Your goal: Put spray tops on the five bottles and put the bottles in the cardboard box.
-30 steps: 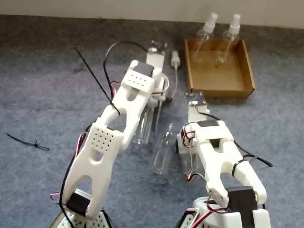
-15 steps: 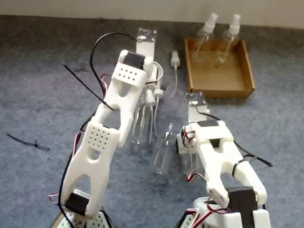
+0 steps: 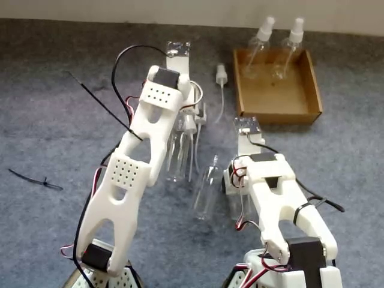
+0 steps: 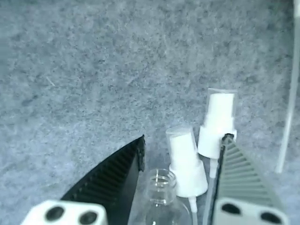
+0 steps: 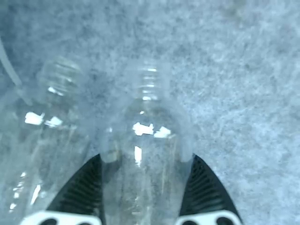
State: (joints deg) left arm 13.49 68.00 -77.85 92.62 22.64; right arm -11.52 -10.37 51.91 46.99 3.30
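Grey carpeted surface [image 3: 54,108] carries the cardboard box [image 3: 279,115] at two o'clock, two capped bottles [image 3: 255,57] inside; left gripper [image 4: 183,138] hangs released around an uncapped bottle [image 4: 159,187] near centre; right gripper [image 5: 145,159] clenches a clear bottle [image 5: 145,122] at five o'clock.

The left arm [image 3: 157,114] has swung up and to the left in the high view, and its wrist now sits nearer the top centre. White spray tops [image 3: 192,122], covered a second ago, now show at its right edge.
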